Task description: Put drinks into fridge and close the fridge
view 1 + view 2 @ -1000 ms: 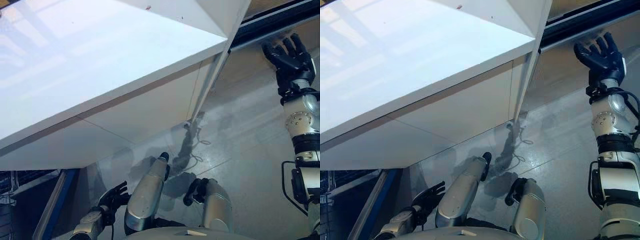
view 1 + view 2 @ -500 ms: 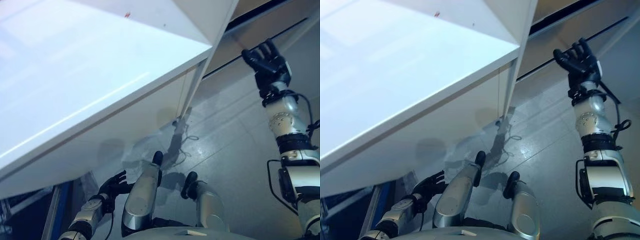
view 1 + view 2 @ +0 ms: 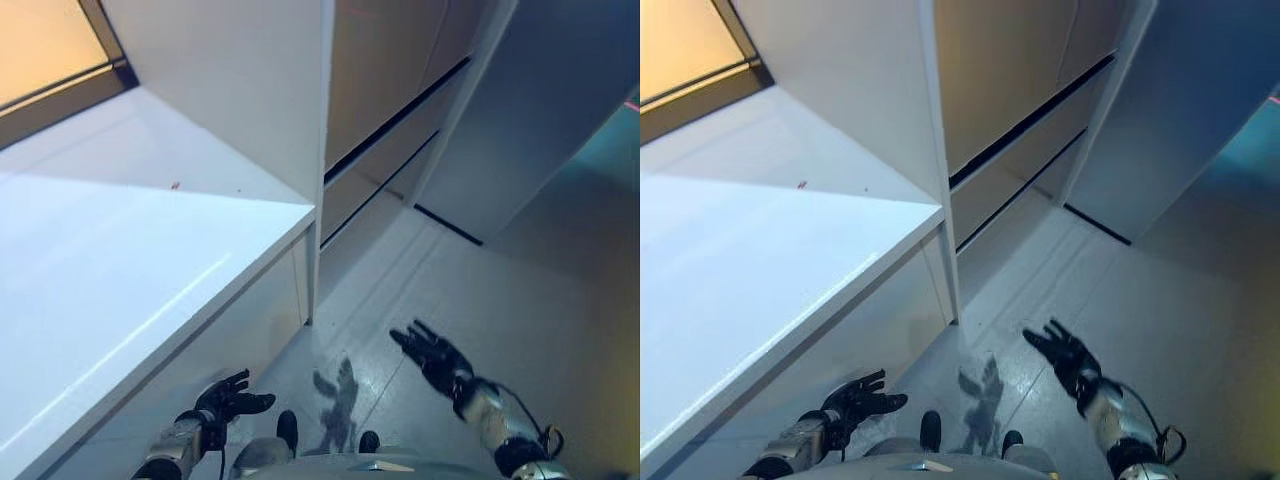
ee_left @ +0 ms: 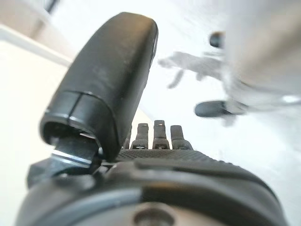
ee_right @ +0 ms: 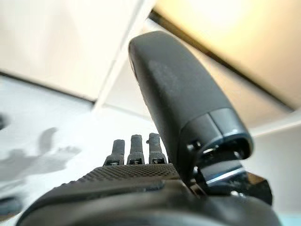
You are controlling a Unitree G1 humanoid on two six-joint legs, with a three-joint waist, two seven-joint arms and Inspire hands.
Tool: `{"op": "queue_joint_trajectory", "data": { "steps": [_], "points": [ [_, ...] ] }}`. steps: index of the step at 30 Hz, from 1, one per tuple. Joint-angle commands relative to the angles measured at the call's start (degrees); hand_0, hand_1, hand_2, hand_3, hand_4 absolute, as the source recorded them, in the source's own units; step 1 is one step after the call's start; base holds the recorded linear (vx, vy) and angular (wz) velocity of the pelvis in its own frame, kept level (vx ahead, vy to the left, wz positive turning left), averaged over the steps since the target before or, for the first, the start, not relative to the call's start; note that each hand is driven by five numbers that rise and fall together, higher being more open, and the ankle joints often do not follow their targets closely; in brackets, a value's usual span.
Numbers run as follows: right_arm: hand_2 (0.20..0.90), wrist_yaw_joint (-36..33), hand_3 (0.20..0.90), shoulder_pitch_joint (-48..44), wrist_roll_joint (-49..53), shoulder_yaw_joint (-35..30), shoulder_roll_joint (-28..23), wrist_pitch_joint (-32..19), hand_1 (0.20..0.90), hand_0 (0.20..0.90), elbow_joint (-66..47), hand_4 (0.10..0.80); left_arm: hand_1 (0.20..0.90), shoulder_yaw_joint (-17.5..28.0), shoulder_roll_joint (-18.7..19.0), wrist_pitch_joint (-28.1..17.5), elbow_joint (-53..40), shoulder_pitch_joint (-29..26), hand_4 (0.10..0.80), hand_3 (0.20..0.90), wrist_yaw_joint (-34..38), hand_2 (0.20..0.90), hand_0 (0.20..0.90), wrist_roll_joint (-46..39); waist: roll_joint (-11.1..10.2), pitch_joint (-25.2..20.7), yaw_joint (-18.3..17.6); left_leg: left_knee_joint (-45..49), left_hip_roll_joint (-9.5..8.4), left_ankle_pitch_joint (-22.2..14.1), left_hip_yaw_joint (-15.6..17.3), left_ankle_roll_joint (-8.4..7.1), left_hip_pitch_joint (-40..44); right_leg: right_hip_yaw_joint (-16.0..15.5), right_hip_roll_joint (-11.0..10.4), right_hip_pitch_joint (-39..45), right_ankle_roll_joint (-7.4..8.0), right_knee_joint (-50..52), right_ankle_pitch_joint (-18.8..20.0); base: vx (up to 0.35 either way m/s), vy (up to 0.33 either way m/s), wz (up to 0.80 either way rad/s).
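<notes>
My left hand [image 3: 228, 397] hangs low beside the white counter [image 3: 120, 280], fingers spread and empty; its own wrist view [image 4: 155, 141] shows straight fingers over the floor. My right hand [image 3: 432, 355] is low over the grey floor [image 3: 540, 330], fingers spread and empty; it also shows in the right eye view [image 3: 1065, 355] and in its wrist view [image 5: 134, 150]. No drink is in sight. A tall grey panel [image 3: 530, 110] stands at the far right.
A white upright panel [image 3: 240, 90] rises at the counter's end. Beige cabinet fronts with dark gaps [image 3: 390, 110] stand behind it. A window with a dark frame [image 3: 60, 50] lies at the upper left.
The camera has swung up, so the whole scene has shifted. My right hand has dropped from raised high at the right to low over the floor. My left hand stays low.
</notes>
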Motion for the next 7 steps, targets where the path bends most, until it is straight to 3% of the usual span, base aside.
{"op": "queue_joint_trajectory", "data": {
  "steps": [1, 7],
  "points": [
    [0.9, 1.3, 0.9, -2.1, -2.5, -1.3, -1.3, -3.1, 0.9, 0.9, 0.0, 0.8, 0.9, -0.1, -0.7, 0.6, 3.0, -0.1, 0.8, 0.9, -1.4, 0.9, 0.9, -0.7, 3.1, -2.7, -0.2, 1.5, -0.56, -6.1, 2.2, 0.15, -0.2, -2.0, 4.2, -4.8, -0.85, 1.8, 1.3, 0.006, 0.015, -0.08],
    [0.9, 1.3, 0.9, 0.8, -8.0, -3.9, 0.3, -3.7, 0.9, 0.9, 9.2, 0.8, 0.9, 1.8, -1.5, -0.1, 5.3, 0.6, 0.8, 0.9, -1.9, 0.9, 0.9, -0.2, 3.4, -3.4, -0.9, 2.0, -0.77, -6.7, 2.7, 0.43, 0.2, -1.8, 4.0, -4.2, -0.86, 1.6, 1.0, 0.002, 0.004, -0.02]
  ]
}}
